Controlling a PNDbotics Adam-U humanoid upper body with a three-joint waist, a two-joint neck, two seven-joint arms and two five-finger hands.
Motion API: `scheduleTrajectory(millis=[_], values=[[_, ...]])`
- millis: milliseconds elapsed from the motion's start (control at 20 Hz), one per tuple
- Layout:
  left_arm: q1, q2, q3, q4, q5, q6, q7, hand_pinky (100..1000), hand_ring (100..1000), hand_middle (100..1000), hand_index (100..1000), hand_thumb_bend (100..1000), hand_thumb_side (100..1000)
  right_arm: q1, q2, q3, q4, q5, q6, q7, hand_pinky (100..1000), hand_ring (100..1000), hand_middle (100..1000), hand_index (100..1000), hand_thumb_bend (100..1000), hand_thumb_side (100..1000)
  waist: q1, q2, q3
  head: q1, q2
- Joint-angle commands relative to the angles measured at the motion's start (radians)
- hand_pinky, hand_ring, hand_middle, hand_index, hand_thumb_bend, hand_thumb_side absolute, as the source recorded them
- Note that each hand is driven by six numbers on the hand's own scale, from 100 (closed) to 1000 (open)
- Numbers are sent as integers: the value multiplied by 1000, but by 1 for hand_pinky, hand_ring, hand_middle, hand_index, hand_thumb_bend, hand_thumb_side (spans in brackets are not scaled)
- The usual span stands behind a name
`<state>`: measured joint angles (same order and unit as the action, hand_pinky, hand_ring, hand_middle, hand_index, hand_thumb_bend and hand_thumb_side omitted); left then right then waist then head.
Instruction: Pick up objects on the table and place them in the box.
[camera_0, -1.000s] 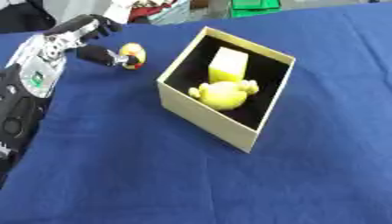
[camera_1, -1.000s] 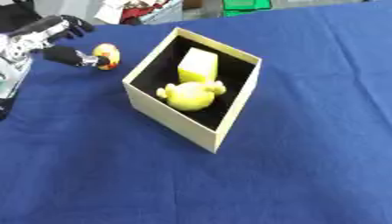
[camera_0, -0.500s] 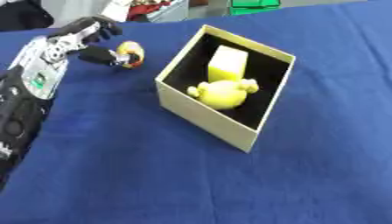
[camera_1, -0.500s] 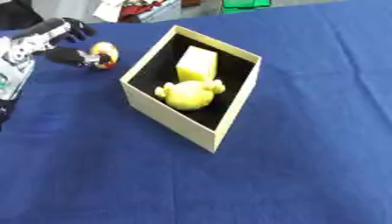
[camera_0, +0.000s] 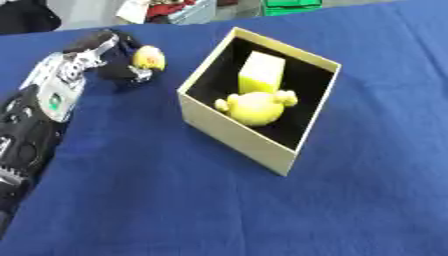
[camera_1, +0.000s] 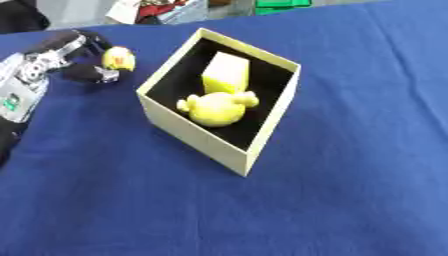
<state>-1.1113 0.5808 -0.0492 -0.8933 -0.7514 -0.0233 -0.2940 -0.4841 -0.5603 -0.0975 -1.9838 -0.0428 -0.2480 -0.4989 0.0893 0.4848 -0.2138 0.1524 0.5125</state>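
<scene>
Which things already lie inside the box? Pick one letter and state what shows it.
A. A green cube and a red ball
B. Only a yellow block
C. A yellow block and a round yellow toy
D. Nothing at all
C: inside the box a pale yellow block stands at the back and a round yellow toy lies before it.

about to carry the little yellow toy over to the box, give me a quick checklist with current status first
1. Left hand at the small yellow toy: ok, fingers still mostly open beside it.
2. Toy clear of the cloth: cannot tell.
3. Box open, opening up: ok.
4. Room inside: ok, black floor shows beside the yellow block and round yellow toy.
5. Path from toy to box over the blue cloth: ok, nothing between.
6. Right hand: cannot tell, not in view.
</scene>
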Motion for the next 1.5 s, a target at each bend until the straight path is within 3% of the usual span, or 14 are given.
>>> scheduleTrajectory(millis=[50,600,750,950,1150,1500], values=[[-14,15,10,-2,23,-4,14,798,782,750,800,478,564,-7,-22,-5,-16,-3,1,2,844,711,663,763,100,859,-5,-19,-1,3,-10],[-17,18,-2,-10,84,-11,-5,787,761,740,776,399,556,3,-21,-8,-16,-2,15,-9,845,710,662,764,100,866,-6,-23,9,-4,1],[-18,20,-4,-12,78,-12,-8,786,760,742,771,336,483,6,-21,-8,-16,-3,18,-10,846,710,661,764,100,868,-6,-25,13,-8,3],[-16,19,-5,-11,68,-8,-7,747,693,657,715,194,333,4,-19,-8,-16,-5,17,-10,846,710,662,765,100,868,-5,-25,11,-6,-4],[-11,16,-5,-5,50,-2,11,716,627,616,693,100,273,4,-17,-11,-16,-6,15,-12,846,708,662,765,100,868,-6,-24,7,-4,-10],[-12,13,-8,-12,87,0,18,700,610,627,711,100,255,8,-16,-12,-16,-7,18,-12,846,708,661,765,100,871,-4,-26,11,-7,-6]])
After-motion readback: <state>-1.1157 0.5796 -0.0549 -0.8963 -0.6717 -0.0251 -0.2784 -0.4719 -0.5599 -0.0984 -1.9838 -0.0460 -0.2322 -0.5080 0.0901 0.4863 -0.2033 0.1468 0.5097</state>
